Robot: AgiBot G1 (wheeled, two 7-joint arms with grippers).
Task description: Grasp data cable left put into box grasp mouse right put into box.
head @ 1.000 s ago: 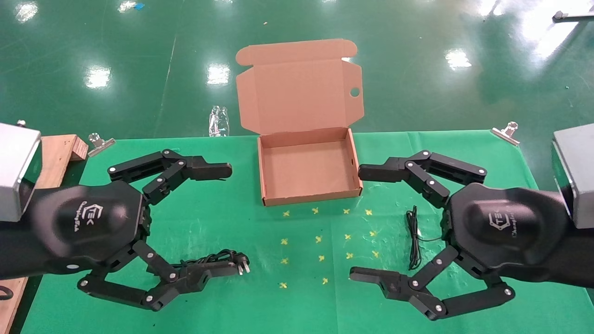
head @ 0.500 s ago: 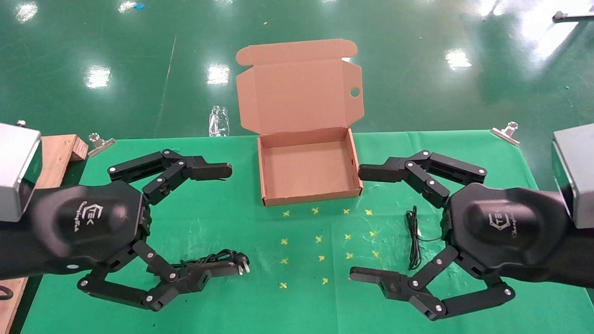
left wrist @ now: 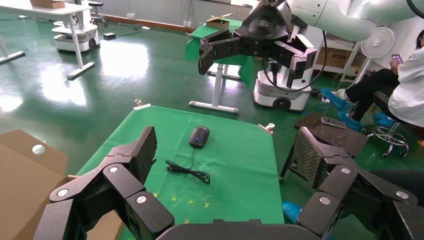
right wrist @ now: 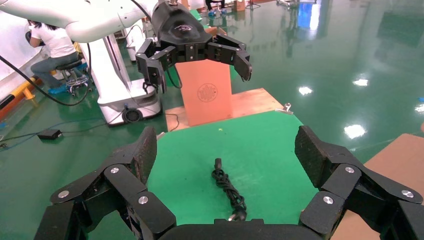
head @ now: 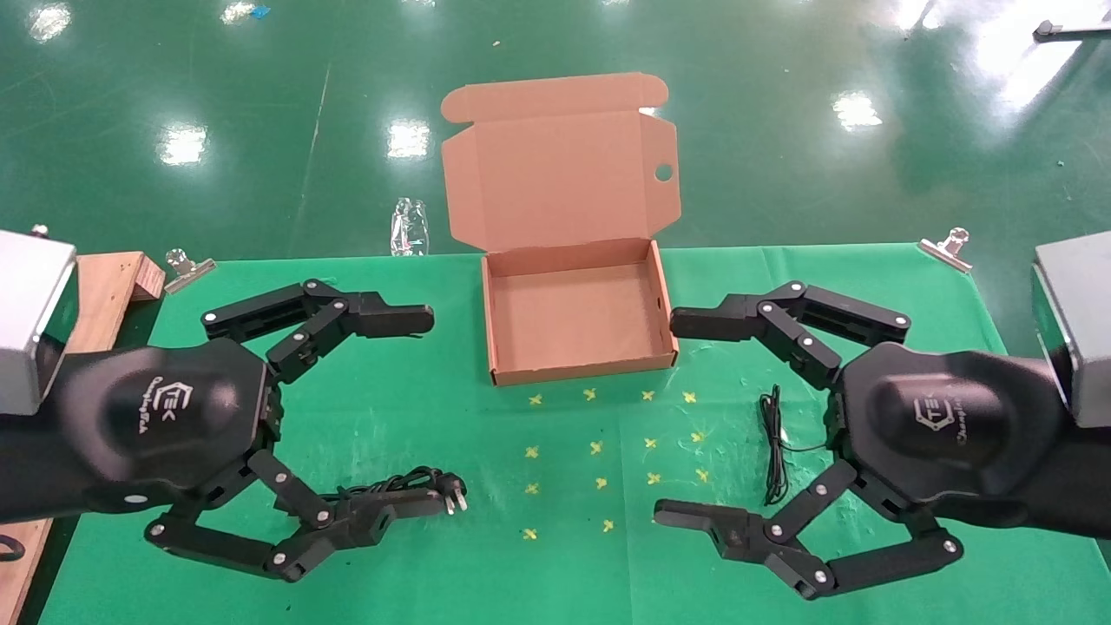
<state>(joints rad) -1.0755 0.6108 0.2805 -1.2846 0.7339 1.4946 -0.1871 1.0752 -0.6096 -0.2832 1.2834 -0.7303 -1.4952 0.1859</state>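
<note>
Green cloth covers the tabletop [head: 417, 408], clipped at its far corners, presumably to keep it flat. Box [head: 577, 317]: brown cardboard, at 12 o'clock on the tabletop, with its hinged flap lid [head: 560, 169] folded back, so the interior is free for loading from above; nothing lies in it. Left pincer [head: 438, 410]: hovers at 9 o'clock, jaws spread wide and holding nothing. Data cable [head: 395, 486]: bundled black cord lying on the cloth at about 7 o'clock, partly hidden under the left pincer's near finger, its pronged plug [head: 455, 497] pointing toward the centre. Right pincer [head: 664, 418]: hovers at 3 o'clock, likewise released and empty. Mouse [left wrist: 199, 136]: hidden beneath the right arm in the head view (only its thin cord [head: 772, 447] shows there), but seen from the left wrist resting on the cloth on the right half of the tabletop. Each arm faces inward above its own object, a placement that judged from the task suits picking up without crossing. Neither grasp is yet made.
</note>
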